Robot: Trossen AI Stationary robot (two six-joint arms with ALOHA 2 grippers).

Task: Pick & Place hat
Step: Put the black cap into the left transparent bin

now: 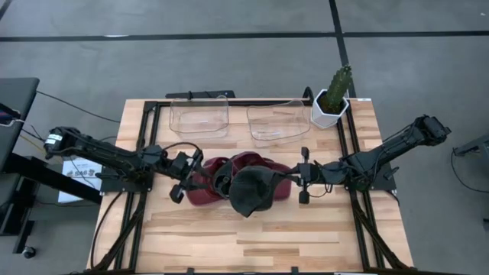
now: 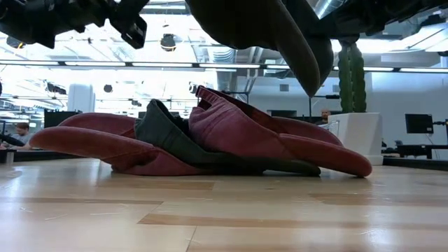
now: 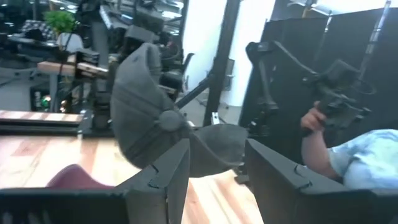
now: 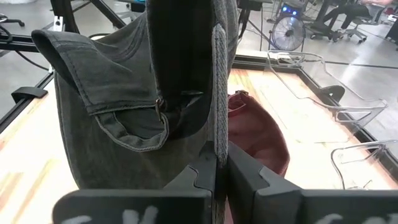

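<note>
Dark grey cap lifted clear of the table, hanging above the heap of maroon caps at mid-table. Pinched by its back edge in the right gripper, fingers closed tight on the fabric. Left gripper partly open, empty, poised just beside the heap. Pick judged complete; placement outstanding. Two clear plastic bins at the far edge, both empty.

Past the open left gripper, a grey cap hangs above the table, a person's hand beyond
</note>
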